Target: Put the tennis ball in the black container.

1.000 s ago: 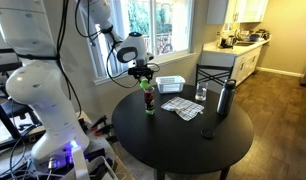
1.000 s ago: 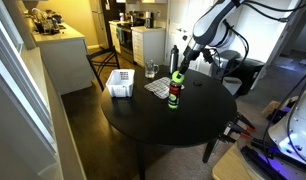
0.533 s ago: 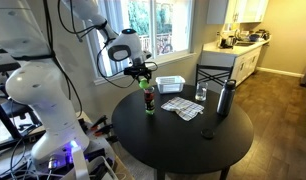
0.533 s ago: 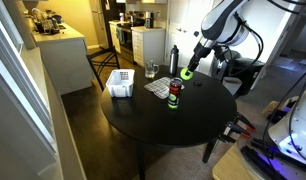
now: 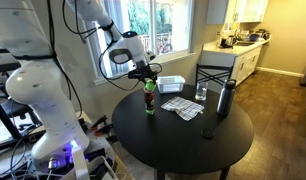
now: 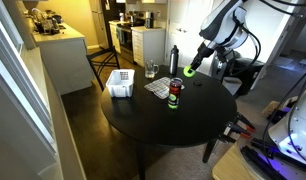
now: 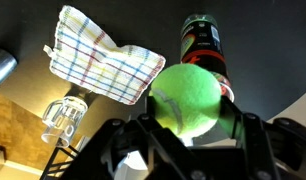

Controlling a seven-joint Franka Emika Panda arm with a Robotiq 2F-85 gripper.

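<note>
Your gripper [image 7: 190,112] had its jaws closed partway, clamped on the fuzzy yellow-green tennis ball [image 7: 188,98]. One finger [image 7: 143,125] pressed each side of it, and nothing else touched. The ball was round, so it had no long axis. Its pale seam curved across the face toward the wrist camera. You held it in the air above the round black table [image 5: 188,140], higher than the short dark container with a reddish band [image 7: 204,40]. In an exterior view the ball [image 6: 190,72] sat off to one side of that container [image 6: 174,95], not over its mouth. The container stood upright, long axis vertical, mouth up. A checked cloth [image 7: 103,55] lay flat just beside it, with a clear drinking glass [image 7: 63,115] past the cloth.
</note>
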